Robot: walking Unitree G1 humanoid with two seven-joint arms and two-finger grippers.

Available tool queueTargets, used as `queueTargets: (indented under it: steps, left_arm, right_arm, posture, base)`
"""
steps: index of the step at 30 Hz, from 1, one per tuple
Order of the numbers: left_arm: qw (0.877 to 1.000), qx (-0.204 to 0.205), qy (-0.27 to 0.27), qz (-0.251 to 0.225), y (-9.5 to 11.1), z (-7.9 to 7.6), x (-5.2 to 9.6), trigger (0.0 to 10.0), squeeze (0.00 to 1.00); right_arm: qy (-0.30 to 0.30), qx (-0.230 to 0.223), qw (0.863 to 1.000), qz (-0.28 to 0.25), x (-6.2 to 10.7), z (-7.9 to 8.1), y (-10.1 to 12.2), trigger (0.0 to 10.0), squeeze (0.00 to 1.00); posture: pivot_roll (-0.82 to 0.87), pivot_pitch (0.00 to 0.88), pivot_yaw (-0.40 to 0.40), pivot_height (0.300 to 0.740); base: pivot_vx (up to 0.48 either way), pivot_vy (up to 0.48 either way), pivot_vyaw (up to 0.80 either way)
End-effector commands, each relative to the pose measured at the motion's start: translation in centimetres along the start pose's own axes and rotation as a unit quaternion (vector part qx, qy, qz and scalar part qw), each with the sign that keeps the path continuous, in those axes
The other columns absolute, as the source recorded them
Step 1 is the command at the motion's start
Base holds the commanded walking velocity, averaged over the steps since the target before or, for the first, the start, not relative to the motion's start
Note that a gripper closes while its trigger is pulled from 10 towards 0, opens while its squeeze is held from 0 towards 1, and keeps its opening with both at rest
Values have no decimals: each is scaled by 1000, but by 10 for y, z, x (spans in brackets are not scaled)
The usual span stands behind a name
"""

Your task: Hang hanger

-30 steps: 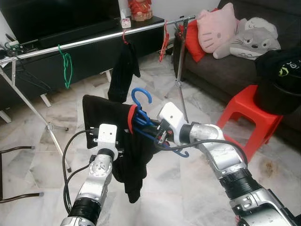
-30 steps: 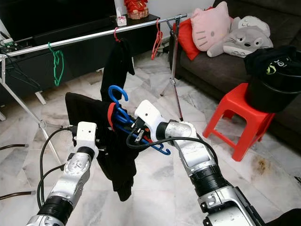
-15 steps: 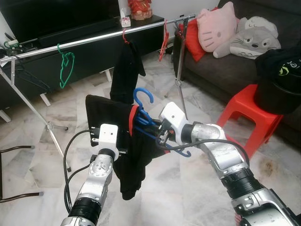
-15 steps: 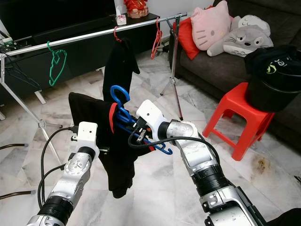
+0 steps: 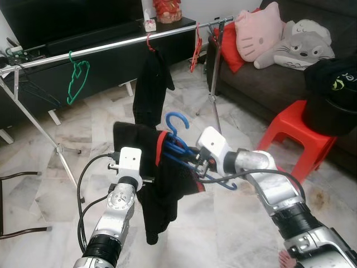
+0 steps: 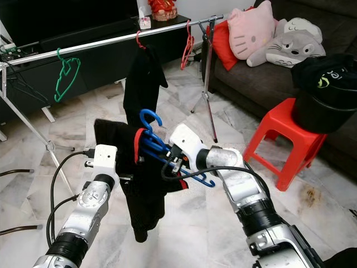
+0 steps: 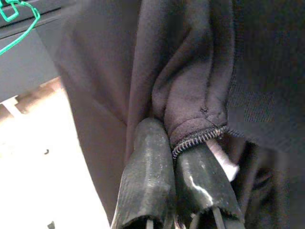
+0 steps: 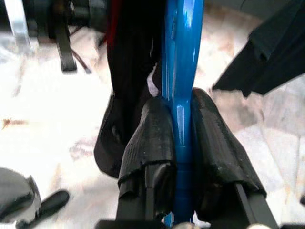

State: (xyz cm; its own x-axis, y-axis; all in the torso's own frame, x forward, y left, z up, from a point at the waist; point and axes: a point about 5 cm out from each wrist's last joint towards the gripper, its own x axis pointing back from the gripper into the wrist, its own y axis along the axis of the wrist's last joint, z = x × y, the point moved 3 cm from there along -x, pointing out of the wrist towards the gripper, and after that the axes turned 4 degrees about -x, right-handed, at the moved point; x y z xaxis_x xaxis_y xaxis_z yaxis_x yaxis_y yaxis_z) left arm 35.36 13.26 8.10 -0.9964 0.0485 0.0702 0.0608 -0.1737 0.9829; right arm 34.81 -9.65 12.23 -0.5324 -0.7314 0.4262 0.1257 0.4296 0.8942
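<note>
Currently the carry step is judged in hand: a blue hanger (image 5: 184, 153) is clamped between the right gripper (image 8: 180, 131) fingers, held mid-air near the robot, well short of the metal rail (image 5: 111, 47) far ahead. A black garment (image 5: 159, 190) draped on it is pinched in the closed left gripper (image 7: 174, 169). Next, the blue hook is judged to need lifting over the rail. Open rail is noted between the green hanger (image 5: 76, 81) and the hung black garment (image 5: 152, 84). A red stool (image 5: 295, 139) is noted at right, beside the sofa (image 5: 262, 78).
</note>
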Motion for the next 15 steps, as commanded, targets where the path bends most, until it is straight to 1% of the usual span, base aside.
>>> queueTargets:
  steps: [1,4,5,7,8,9,12,13,15]
  left_arm:
    - [1000,3,4,-4,2,3,-1,0,0]
    - [1000,3,6,-4,2,4,-2,0,0]
    - [1000,3,7,-4,2,4,-2,0,0]
    - [1000,3,7,-3,2,4,-2,0,0]
    - [1000,3,7,-3,2,4,-1,0,0]
    - [1000,3,7,-3,2,4,-1,0,0]
    - [1000,3,6,-2,1,4,-1,0,0]
    - [1000,3,6,-2,1,4,-1,0,0]
    - [1000,1,7,0,-1,5,-1,0,0]
  right_arm:
    - [12,8,1000,6,0,2,-5,0,0]
    - [20,11,999,37,6,1,-23,0,0]
    - [32,19,997,64,10,3,-37,0,0]
    - [48,28,995,88,13,6,-48,0,0]
    - [65,35,991,108,17,10,-59,0,0]
    - [73,37,990,118,18,12,-64,0,0]
    - [114,31,982,148,25,23,-83,0,0]
    - [116,31,982,148,25,23,-84,0,0]
    - [163,38,971,172,34,36,-98,0,0]
  posture:
    - [-197,40,66,732]
    - [-195,40,65,732]
    - [-195,40,65,732]
    - [-195,40,65,732]
    - [-196,37,67,732]
    - [-195,36,66,732]
    - [-194,35,65,732]
    - [-194,35,65,732]
    - [-189,26,63,732]
  base:
    - [0,0,0]
    - [0,0,0]
    - [0,0,0]
    - [0,0,0]
    - [0,0,0]
    - [0,0,0]
    - [0,0,0]
    - [0,0,0]
    - [0,0,0]
